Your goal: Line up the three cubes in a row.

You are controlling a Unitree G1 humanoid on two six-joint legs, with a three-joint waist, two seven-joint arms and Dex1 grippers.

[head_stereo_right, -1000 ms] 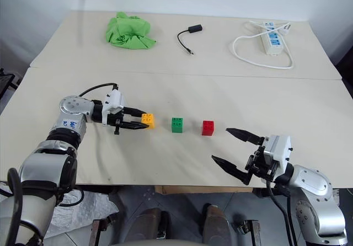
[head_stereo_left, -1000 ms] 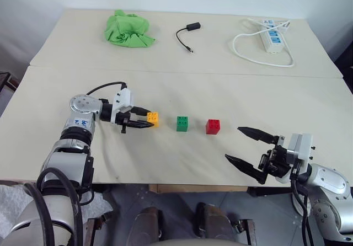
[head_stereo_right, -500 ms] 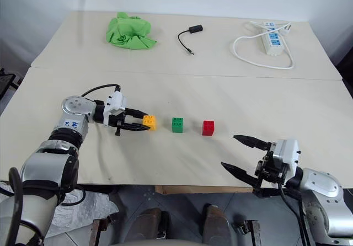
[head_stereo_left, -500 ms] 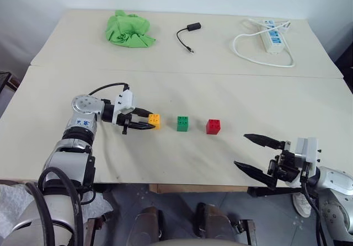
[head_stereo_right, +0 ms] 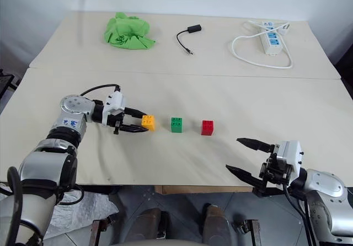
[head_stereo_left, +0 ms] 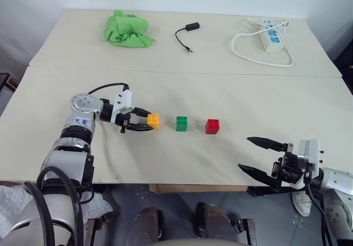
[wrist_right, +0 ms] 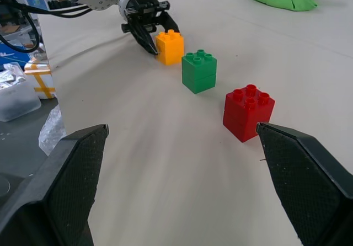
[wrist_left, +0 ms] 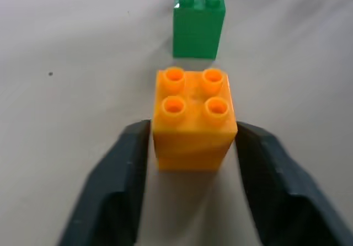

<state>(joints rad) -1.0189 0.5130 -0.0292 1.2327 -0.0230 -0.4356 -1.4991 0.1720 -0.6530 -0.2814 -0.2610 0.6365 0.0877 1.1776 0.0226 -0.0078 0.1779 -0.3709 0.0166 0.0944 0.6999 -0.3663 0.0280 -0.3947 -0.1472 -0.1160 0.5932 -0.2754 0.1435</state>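
The three cubes stood in a row on the front table (head_stereo_left: 231,100), parallel to its near edge and well back from it: the orange-yellow cube (head_stereo_left: 153,121) nearest the table's left edge, the green cube (head_stereo_left: 182,123) in the middle, and the red cube (head_stereo_left: 213,126) on the right, each apart from its neighbour with bare tabletop between. The left gripper (head_stereo_left: 144,121) lay low over the table at the orange-yellow cube, its black fingers (wrist_left: 118,185) flanking the cube's sides, parted slightly, with slim gaps visible in the left wrist view. The right gripper (head_stereo_left: 258,156) hung at the table's near edge towards its right corner, jaws spread wide and holding nothing, well apart from the red cube
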